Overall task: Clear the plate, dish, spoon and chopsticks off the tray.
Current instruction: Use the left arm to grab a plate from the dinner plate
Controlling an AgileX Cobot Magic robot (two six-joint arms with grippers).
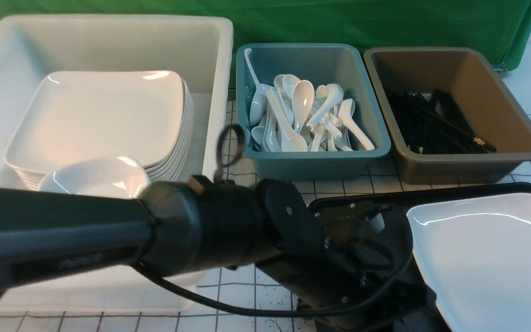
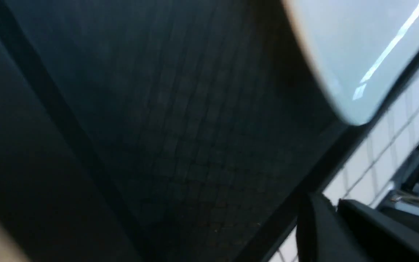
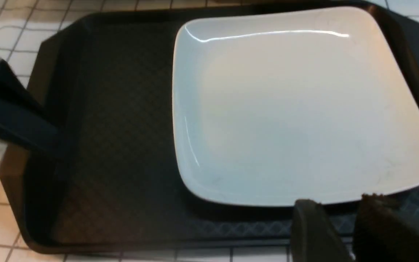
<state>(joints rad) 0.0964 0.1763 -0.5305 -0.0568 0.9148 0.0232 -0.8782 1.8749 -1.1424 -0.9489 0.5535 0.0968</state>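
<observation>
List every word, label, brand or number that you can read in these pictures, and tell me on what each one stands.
No text can be read here.
Left arm: a faint raised mark on its black tube, too blurred to read.
Plate, tray, white bin, blue bin, brown bin: no writing shows.
</observation>
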